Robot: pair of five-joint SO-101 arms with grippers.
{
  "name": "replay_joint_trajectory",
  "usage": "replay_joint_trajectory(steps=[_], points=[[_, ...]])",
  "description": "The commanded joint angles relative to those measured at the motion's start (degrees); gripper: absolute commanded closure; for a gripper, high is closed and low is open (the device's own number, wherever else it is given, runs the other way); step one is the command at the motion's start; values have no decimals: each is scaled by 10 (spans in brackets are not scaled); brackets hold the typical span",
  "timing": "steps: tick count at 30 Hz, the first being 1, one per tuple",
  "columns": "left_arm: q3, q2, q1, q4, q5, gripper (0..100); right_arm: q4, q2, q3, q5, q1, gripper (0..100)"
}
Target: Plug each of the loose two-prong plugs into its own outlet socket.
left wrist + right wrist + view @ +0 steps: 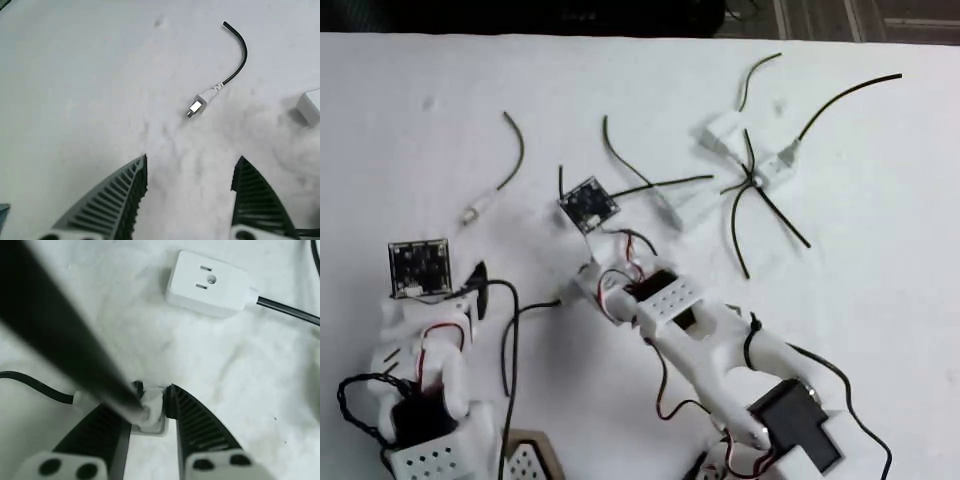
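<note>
Right gripper [152, 392] tight on a white plug [154, 411] (left gripper [192, 159] wide apart, empty)

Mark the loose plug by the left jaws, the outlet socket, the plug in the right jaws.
loose plug [198, 106], left wrist view, white body.
outlet socket [207, 279], right wrist view, slotted face.
gripped plug [156, 412], right wrist view, white body between jaws.

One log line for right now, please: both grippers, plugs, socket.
left gripper: open, above table, loose plug ahead, untouched | right gripper: shut on white plug | outlet socket: ahead of it, empty
</note>
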Motion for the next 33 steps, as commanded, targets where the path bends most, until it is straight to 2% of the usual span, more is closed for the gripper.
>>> replay_joint_trajectory(steps=[1, 8, 15, 21, 24, 29, 33], points=[[-3, -6, -5, -3, 1, 725, 2, 4, 4, -1, -7, 977], [-3, -6, -5, -3, 1, 725, 29, -52, -5, -4, -8, 892], [4, -6, -3, -4, -3, 725, 106, -128, -39, -46, -11, 890], [5, -6, -2, -4, -26, 725, 105, -104, -37, -44, -11, 896], [5, -6, -2, -4, -27, 725, 104, -78, -39, -42, -11, 952], [5, -6, -2, -4, -29, 725, 108, -51, -37, 19, -7, 979], [5, -6, -2, -4, -29, 725, 106, -33, -29, 29, -7, 979]])
